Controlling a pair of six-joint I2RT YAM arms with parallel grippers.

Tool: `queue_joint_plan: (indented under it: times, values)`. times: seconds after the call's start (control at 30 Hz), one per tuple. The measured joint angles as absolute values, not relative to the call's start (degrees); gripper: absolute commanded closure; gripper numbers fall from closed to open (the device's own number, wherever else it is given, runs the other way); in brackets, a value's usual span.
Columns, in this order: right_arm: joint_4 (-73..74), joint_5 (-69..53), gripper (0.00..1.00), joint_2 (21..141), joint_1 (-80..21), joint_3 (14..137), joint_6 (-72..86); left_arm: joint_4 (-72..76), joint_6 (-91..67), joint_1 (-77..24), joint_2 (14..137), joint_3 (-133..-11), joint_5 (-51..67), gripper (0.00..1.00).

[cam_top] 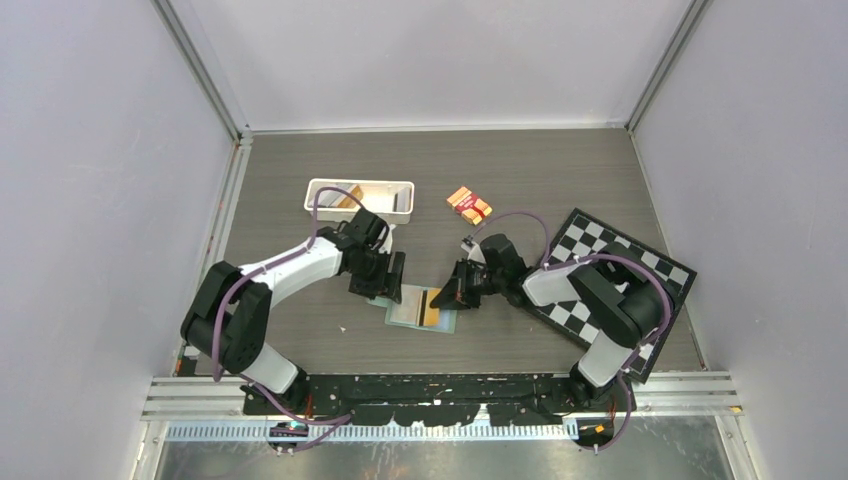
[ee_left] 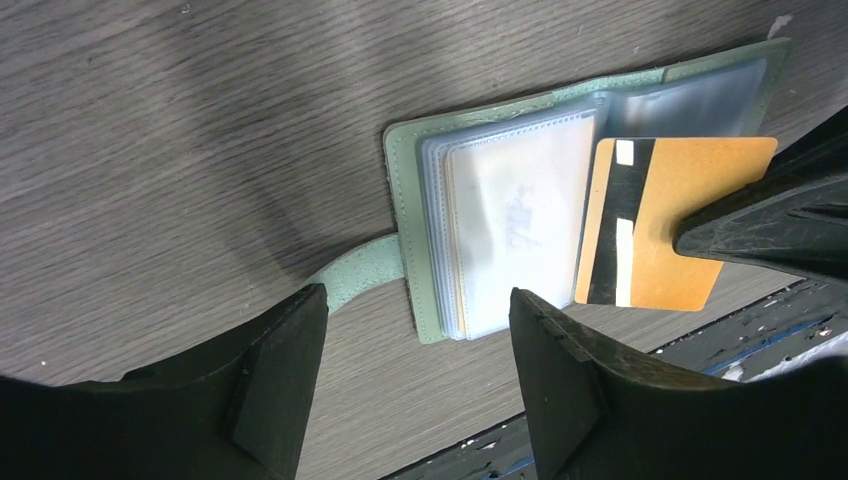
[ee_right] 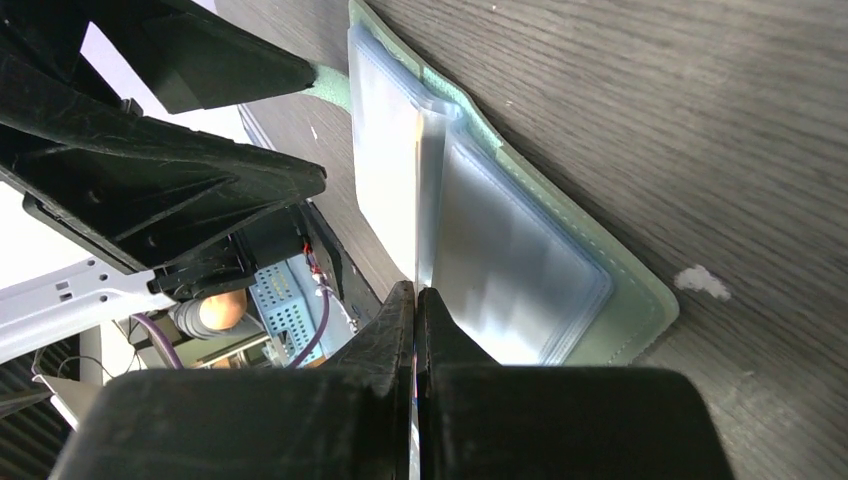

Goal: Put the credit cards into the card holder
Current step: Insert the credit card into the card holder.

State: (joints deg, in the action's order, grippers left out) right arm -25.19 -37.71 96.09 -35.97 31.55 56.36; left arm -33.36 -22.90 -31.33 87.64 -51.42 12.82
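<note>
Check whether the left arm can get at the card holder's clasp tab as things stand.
Probably yes: the left hand hangs open above the clasp tab, nothing covering it; the right hand holds its gold card over the other half of the card holder.

Seemingly a robotics lab test cell: pale blank panels [cam_top: 100, 150] on aluminium posts [cam_top: 195, 60] enclose a dark wood-grain tabletop [cam_top: 520, 170]. A black-and-white checkerboard [cam_top: 620, 245] lies on it, with metal rails [cam_top: 700, 385] along the near edge.

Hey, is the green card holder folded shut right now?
No, the card holder lies spread open, with its clear inner sleeves facing up.
</note>
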Motion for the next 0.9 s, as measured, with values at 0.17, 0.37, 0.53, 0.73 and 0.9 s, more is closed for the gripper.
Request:
queue_joint_plan:
  times: [0.17,0.37,0.53,0.73,0.9]
  values:
    - [-26.5,-38.6,0.99,97.8,-36.2,31.7,57.0,-33.3,-22.2,-31.3,88.1,-51.5,12.6,0.39]
    - [-28.3,-39.2,1.00,99.4,-36.2,31.7,57.5,-33.4,-22.0,-31.3,90.1,-51.5,12.6,0.49]
    - [-30.7,-39.8,0.99,100.9,-36.2,31.7,58.4,-33.4,-22.0,-31.3,91.2,-51.6,12.6,0.61]
    - [-33.8,-40.1,1.00,101.6,-36.2,31.7,60.0,-33.8,-21.9,-31.4,92.2,-52.4,11.9,0.70]
    - [-34.6,-40.1,0.99,101.6,-36.2,31.7,60.2,-34.6,-21.9,-31.9,92.8,-53.4,11.3,0.77]
